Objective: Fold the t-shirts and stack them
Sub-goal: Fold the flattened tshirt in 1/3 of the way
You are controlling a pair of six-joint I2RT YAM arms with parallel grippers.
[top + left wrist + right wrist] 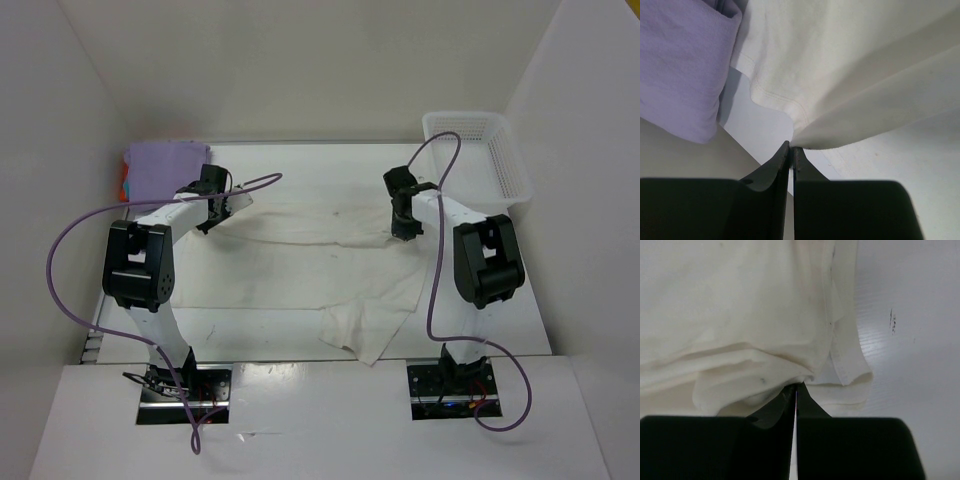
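An off-white t-shirt (320, 265) lies spread across the middle of the table. My left gripper (212, 212) is shut on its far left edge, the cloth (850, 75) pinched at the fingertips (791, 149). Over at the far right edge my right gripper (404, 230) is shut on bunched fabric (740, 340), with the hem folded beside the tips (796, 387). A folded lavender t-shirt (165, 165) rests in the far left corner, also seen close by in the left wrist view (680, 65). An orange t-shirt edge (124, 185) peeks out beneath it.
A white mesh basket (480, 155) stands at the far right corner. White walls close in the table on the left, back and right. Purple cables loop from both arms over the table's sides.
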